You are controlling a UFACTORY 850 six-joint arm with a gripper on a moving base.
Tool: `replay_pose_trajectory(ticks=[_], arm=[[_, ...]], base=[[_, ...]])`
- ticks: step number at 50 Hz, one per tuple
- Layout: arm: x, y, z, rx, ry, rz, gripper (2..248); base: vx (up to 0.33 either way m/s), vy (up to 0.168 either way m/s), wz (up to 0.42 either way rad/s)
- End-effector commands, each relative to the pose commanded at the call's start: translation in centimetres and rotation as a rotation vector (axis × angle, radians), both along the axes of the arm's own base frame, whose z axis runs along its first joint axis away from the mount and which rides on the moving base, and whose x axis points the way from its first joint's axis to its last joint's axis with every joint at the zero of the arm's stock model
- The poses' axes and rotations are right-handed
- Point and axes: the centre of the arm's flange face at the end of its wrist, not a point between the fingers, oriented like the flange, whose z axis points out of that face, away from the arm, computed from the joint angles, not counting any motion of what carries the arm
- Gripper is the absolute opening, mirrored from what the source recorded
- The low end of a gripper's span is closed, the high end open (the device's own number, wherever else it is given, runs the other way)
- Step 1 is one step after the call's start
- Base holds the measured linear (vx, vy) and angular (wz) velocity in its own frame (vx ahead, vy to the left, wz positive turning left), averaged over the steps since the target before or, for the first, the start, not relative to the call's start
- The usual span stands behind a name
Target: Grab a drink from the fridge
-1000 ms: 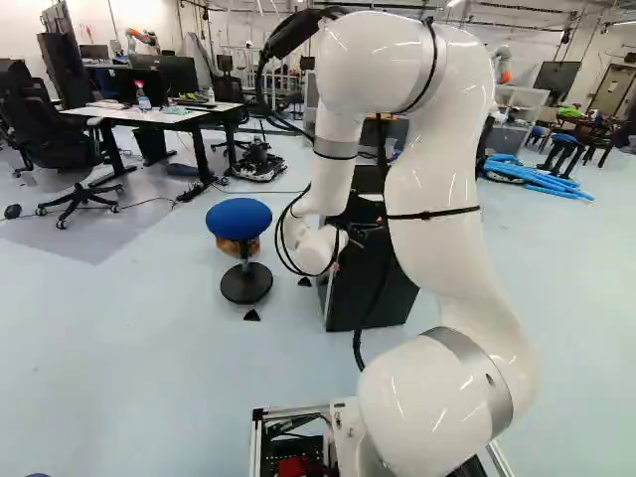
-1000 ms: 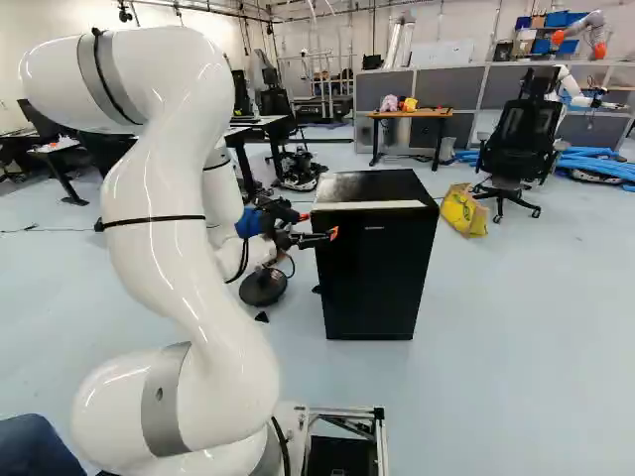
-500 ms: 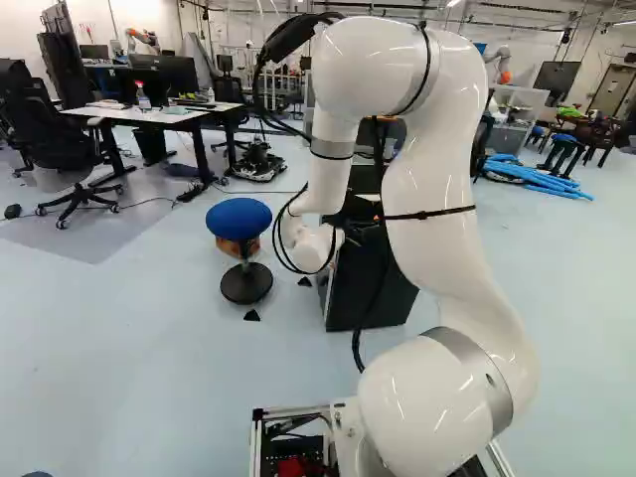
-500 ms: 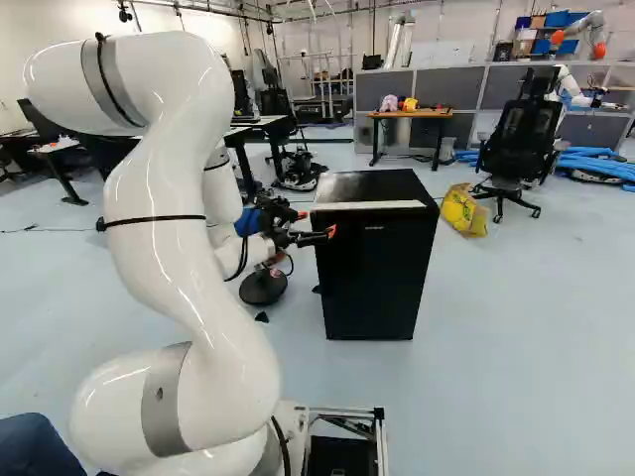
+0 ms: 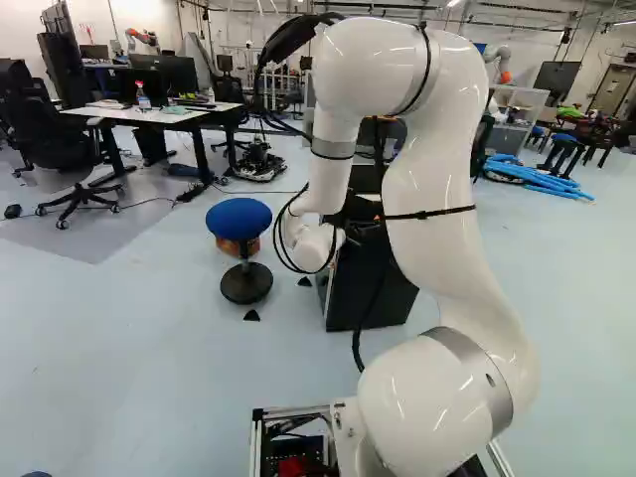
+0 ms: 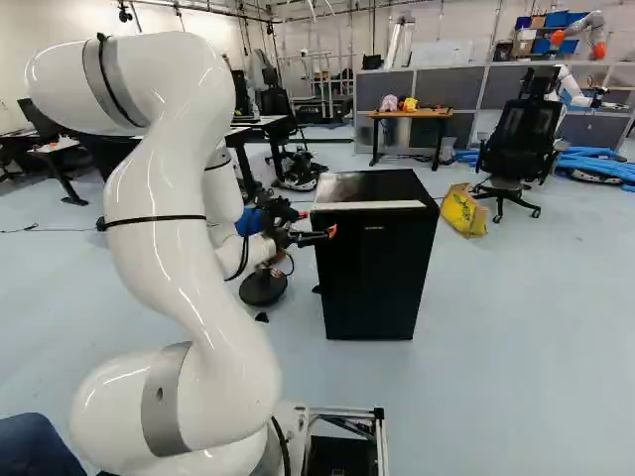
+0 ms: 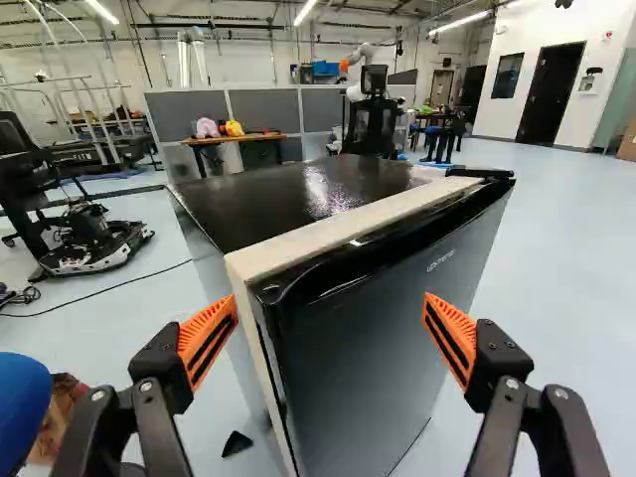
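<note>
Black fridge [image 6: 377, 278], blue stool seat [image 5: 238, 215], yellow bag [image 6: 462, 210]

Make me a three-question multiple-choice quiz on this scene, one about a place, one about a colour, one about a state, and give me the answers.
1. Where is the yellow bag?
A) On the floor, beyond the fridge
B) On top of the fridge
C) On the blue stool

2. What colour are the gripper's pads?
A) Green
B) White
C) Orange

3. How does the gripper stand?
A) Shut on a can
B) Open
C) Shut on the fridge

Answers:
1: A, the right base view shows it there.
2: C, plain on both fingers in the wrist view.
3: B, the fingers stand wide apart, gripping nothing.
</note>
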Motion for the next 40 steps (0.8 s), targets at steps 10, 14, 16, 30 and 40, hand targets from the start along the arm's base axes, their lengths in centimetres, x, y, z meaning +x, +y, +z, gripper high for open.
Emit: replay_pose_trajectory(ticks=[10, 14, 16, 30, 40], arm=[[0.05, -0.18, -0.01, 0.0, 0.0, -0.005, 247], [0.06, -0.27, -0.01, 0.0, 0.0, -0.009, 247], [0.07, -0.32, -0.01, 0.0, -0.001, -0.012, 247], [0.08, -0.7, -0.02, 0.001, -0.001, -0.033, 247], [0.04, -0.87, -0.03, 0.002, -0.001, -0.048, 247]], base=[[0.0, 0.0, 0.0], [0.0, 0.0, 0.0], [0.0, 0.0, 0.0], [0.0, 0.0, 0.0], [0.0, 0.0, 0.0]])
